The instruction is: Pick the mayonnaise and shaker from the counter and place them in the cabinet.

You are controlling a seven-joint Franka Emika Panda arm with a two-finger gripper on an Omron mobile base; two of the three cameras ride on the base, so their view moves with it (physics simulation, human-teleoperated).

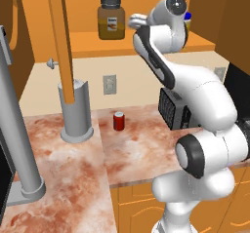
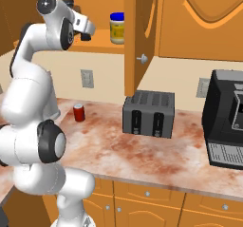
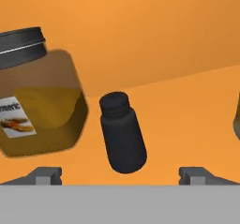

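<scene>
Gripper (image 3: 120,174) released, fingertips (image 3: 47,174) spread wide, nothing between them. Shaker (image 3: 122,133) stands on cabinet shelf (image 3: 187,115) just ahead of the gripper, apart from both tips, appears tilted in hand view (prob. camera roll). Amber jar (image 3: 40,103) w/ dark lid close beside shaker on same shelf; touching or not, cannot tell. Mayonnaise (image 2: 117,28) also on shelf, upright, by open cabinet door (image 2: 135,36). Red can (image 1: 118,121) upright on surface (image 1: 141,149) below, near wall outlet. Toaster (image 2: 148,113) on surface under door.
</scene>
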